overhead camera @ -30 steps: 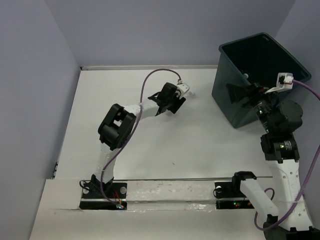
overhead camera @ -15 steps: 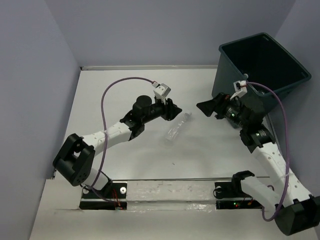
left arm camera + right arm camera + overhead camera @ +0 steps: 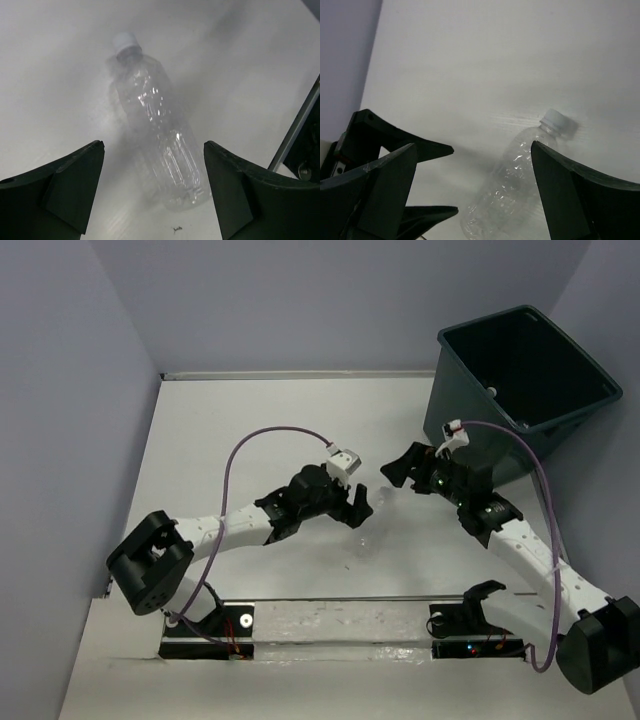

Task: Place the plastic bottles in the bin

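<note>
A clear plastic bottle [image 3: 374, 520] with a white cap lies on its side on the white table, between the two arms. In the left wrist view the bottle [image 3: 160, 130] points away, cap far, and its base lies between the fingers of my open left gripper [image 3: 154, 187]. My right gripper [image 3: 472, 175] hovers open over the same bottle [image 3: 515, 192] from the cap end, not touching it. From above, the left gripper [image 3: 357, 512] and the right gripper [image 3: 392, 472] face each other closely. The dark bin [image 3: 455, 445] stands at the far right.
Purple-grey walls close the table at the back and left. A metal rail [image 3: 340, 600] runs along the near edge between the arm bases. The left gripper's fingers [image 3: 405, 142] show in the right wrist view, close to the right gripper.
The left arm swung from the far middle down toward the near centre. The bottle now shows on the table under its open jaws. The right gripper left the bin and moved left to the bottle.
</note>
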You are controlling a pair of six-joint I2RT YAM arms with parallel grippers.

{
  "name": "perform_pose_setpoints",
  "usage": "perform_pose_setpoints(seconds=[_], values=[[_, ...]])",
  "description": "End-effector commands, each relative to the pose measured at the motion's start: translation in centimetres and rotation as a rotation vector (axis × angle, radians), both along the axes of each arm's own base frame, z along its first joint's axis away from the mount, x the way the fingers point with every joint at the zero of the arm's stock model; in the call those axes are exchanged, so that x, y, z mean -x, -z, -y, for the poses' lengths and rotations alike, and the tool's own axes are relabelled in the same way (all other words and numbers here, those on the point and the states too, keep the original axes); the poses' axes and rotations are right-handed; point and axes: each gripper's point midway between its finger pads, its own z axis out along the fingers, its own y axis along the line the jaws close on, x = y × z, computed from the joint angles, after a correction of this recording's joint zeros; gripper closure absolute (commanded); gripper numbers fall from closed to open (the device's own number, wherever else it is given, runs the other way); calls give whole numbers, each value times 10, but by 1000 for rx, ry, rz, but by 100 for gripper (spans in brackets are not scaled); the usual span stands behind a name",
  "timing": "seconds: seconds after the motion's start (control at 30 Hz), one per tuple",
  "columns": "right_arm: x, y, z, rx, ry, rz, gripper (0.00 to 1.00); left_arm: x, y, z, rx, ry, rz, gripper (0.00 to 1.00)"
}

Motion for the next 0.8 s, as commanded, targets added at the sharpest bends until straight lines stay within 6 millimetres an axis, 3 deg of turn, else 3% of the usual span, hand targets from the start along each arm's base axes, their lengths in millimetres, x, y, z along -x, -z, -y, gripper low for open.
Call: perform_pose_setpoints(seconds=[0.0,0.07,0.27,0.3,0.43,0.53,0.57,0.6,0.63,0.67,0.73,0.77], values=[[12,66,-11,106,6,-148,0,22,22,-10,-64,-81,-36,9],[20,96,-9,183,29,-213,0,20,18,-20,-39,-153,-41,9],[35,131,17,319,127,-282,0,18,-31,-42,80,-265,2,9],[41,140,18,326,121,-310,0,18,-47,-47,121,-285,23,9],[50,164,9,320,78,-384,0,21,-77,-59,210,-321,53,8],[45,170,0,300,63,-391,16,28,-97,-67,263,-322,63,4],[41,167,-2,290,66,-379,26,30,-102,-70,275,-322,67,1],[37,165,-4,287,71,-372,44,31,-108,-73,285,-325,70,1],[29,152,-6,270,85,-339,53,34,-121,-81,301,-338,79,1],[24,141,-9,251,85,-311,69,35,-127,-86,308,-350,84,1],[16,110,-15,217,71,-232,75,39,-148,-102,334,-386,101,1],[10,67,-18,175,63,-139,77,42,-161,-113,360,-407,119,1]])
